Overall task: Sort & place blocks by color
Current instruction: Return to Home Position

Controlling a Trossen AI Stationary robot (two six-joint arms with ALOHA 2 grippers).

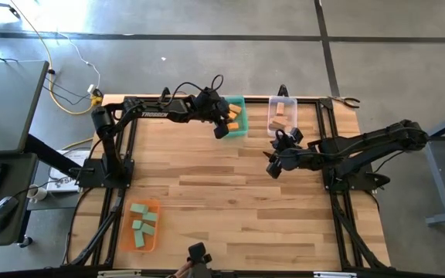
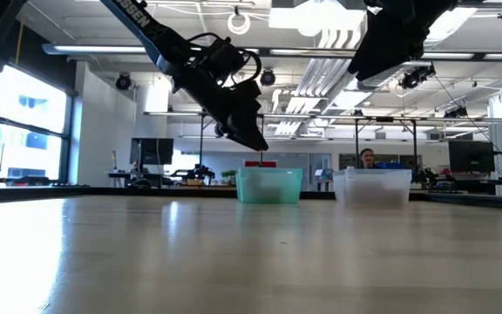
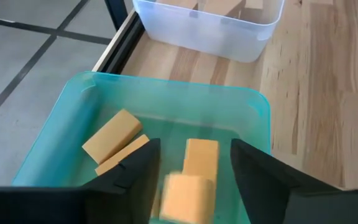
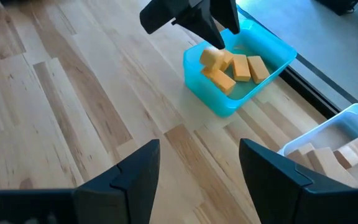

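Sorting looks all but finished, as far as you can judge from here. No block lies loose on the pale wooden desk [image 1: 230,201] in the high view. The teal-green wooden blocks [image 1: 139,225] lie in the orange plastic bin [image 1: 124,232] at the desk's left corner on the low camera's side. The plain tan wooden blocks [image 4: 353,152] are in the clear plastic bin [image 3: 216,37] at the far edge, and the orange wooden blocks [image 4: 241,67] are in the teal plastic bin [image 4: 219,102] just beside it.

Your left gripper [image 1: 222,126] hangs over the teal bin with its fingers [image 3: 138,177] spread wide, gripping nothing. One more orange block [image 3: 188,198] shows between and below them, inside the bin's walls (whether it has landed on the others or is on its way down, you cannot tell). Your right gripper [image 1: 273,166] hovers above bare desk near the clear bin. Its fingers [image 4: 135,174] are parted too, with nothing between them.

Every colour seems to have its bin, so what is left is small by my reckoning. Lift the left arm off the teal bin without clipping its rim, then draw both arms to their rest poses.
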